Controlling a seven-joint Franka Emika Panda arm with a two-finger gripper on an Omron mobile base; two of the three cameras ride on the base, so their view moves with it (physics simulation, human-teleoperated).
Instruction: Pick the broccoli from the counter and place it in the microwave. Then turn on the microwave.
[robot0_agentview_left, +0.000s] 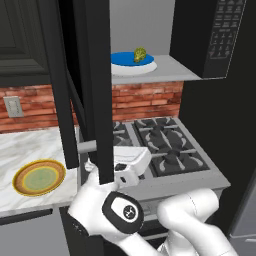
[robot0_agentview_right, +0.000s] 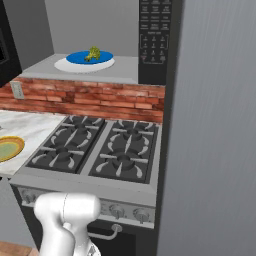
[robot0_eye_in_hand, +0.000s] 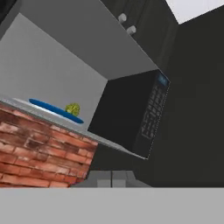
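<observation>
The gripper sits high in front of the stove, its two dark fingertips pressed together with nothing between them. In the left base view the white arm bends up from the lower right, partly behind the swung-open microwave door, a tall black frame crossing that view.

Beyond and below the closed jaws lies the black gas stovetop, its four grates bare. To the left of the jaws, on the white marble counter, rests a yellow plate with green rings.

Behind the stove runs a red brick backsplash, and above it the open microwave shows its light grey interior. Inside, ahead of the jaws, a white turntable carries a blue plate, and the broccoli sits on that plate, a small yellow-green floret. The button panel stands at the right of the cavity.
</observation>
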